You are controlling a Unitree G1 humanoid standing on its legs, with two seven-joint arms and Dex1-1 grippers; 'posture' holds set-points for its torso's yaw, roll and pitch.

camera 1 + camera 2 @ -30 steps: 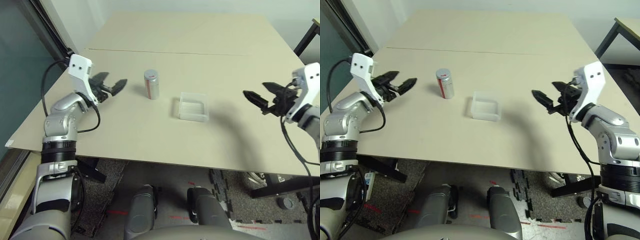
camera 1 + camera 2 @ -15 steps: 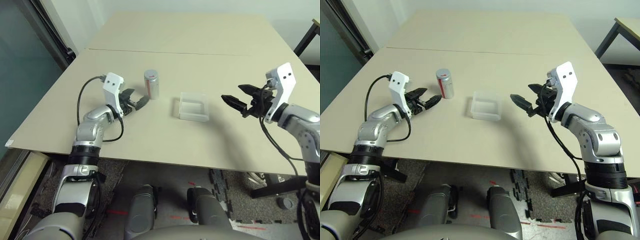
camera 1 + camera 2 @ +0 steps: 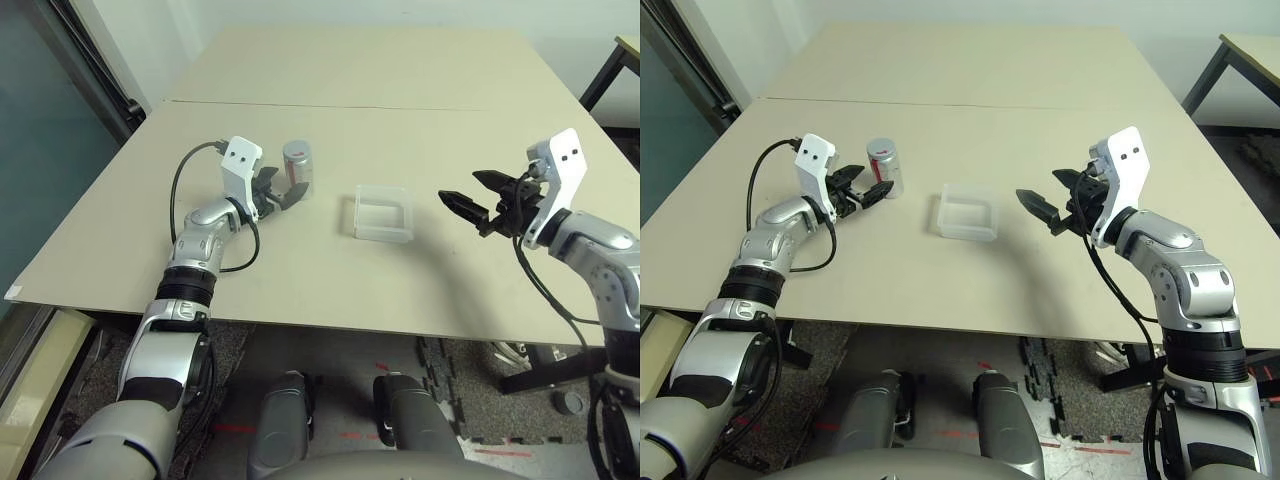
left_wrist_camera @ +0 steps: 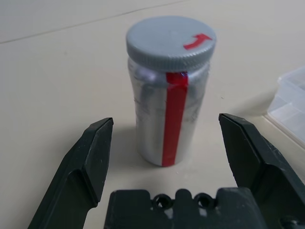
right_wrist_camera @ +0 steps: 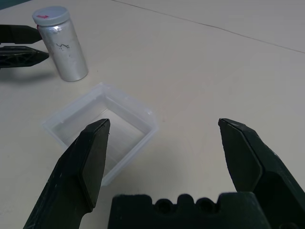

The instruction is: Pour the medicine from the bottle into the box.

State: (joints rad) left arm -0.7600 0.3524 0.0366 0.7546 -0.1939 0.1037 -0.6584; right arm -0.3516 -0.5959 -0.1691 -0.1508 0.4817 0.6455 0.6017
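1. The bottle (image 3: pixel 298 167) stands upright on the table (image 3: pixel 400 80), its grey cap on, a red strip running down its side.
2. The left gripper (image 4: pixel 164 143) sits just beside the bottle, its jaws spread wide. In the left wrist view one finger stands on each side of the bottle, neither touching it.
3. The box (image 3: pixel 381 213) lies flat on the table near the bottle, on its right, and apart from it.
4. The right gripper (image 3: pixel 1045 203) hangs above the table to the right of the box, pointing toward it. Its jaws are released and wide, holding nothing.
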